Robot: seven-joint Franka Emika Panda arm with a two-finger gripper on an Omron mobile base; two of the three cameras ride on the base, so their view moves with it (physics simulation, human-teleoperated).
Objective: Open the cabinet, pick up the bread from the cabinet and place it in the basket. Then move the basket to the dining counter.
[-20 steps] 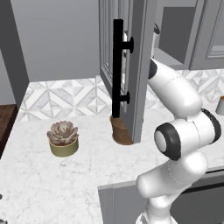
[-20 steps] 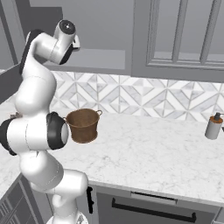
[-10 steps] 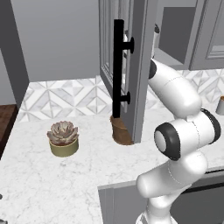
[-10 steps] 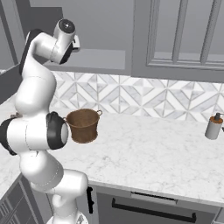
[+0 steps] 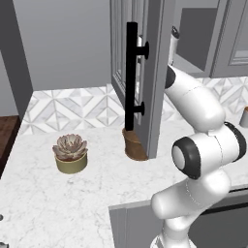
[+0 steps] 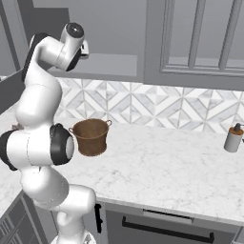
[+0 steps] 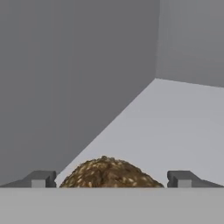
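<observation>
The grey cabinet door [image 5: 156,72] stands swung open, its long black bar handle [image 5: 131,82] facing me. My arm reaches up into the cabinet, where the hand [image 6: 84,47] is inside the opening. In the hand view a brown seeded bread [image 7: 109,174] lies on the grey shelf between the two spread fingertips [image 7: 40,178]. My gripper [image 7: 111,180] is open, with a gap on each side of the loaf. The round brown basket [image 6: 90,137] stands on the marble worktop below the cabinet, half hidden behind the open door [image 5: 134,145].
An olive pot of pinkish succulent [image 5: 70,154] sits on the worktop to the left. A soap dispenser [image 6: 233,138] stands at the far right by the tiled backsplash. Another glass-paned cabinet door [image 6: 200,38] hangs shut to the right. The cabinet's grey side wall and back corner are close ahead.
</observation>
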